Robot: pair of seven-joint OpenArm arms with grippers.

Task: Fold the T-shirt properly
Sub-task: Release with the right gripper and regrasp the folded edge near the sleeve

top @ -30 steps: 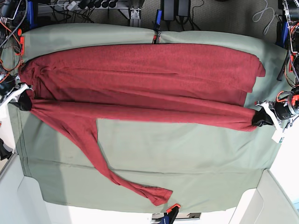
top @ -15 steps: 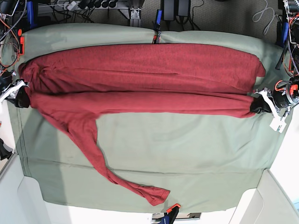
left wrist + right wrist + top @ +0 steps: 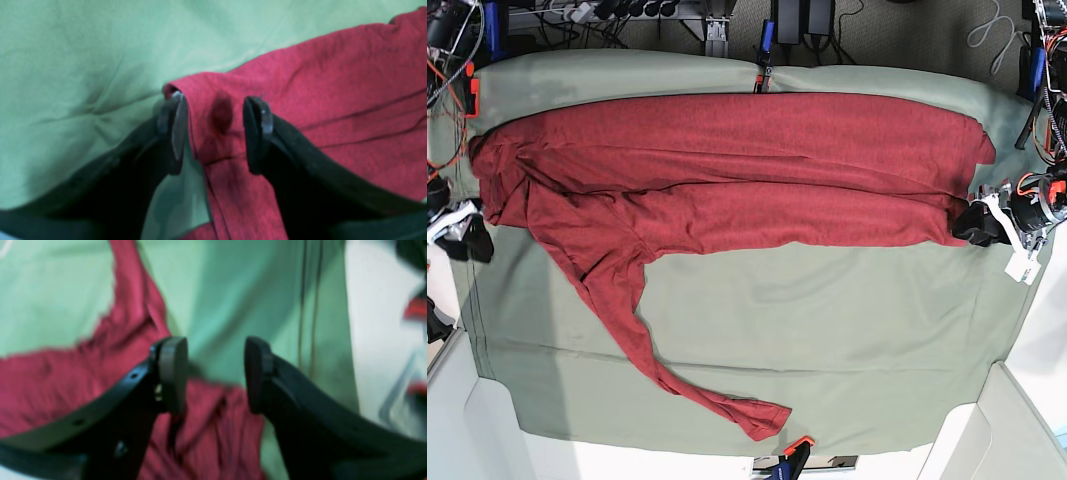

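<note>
The maroon T-shirt lies across the far half of the green table cloth, its near long edge folded up over the body. One sleeve trails down toward the front edge. At the shirt's right end my left gripper is open; in the left wrist view a folded corner of the T-shirt lies loose between its fingers, unclamped. At the table's left edge my right gripper is open, just clear of the shirt. In the blurred right wrist view, crumpled T-shirt lies below the right gripper.
Clamps pin the cloth at the far edge and the near edge. Cables and orange-tipped hardware crowd the left and right table ends. White surfaces flank the near corners.
Both grippers went from shut on the shirt's folded edge to open, letting it go. The folded edge moved farther up over the body, and the right gripper drew back leftward.
</note>
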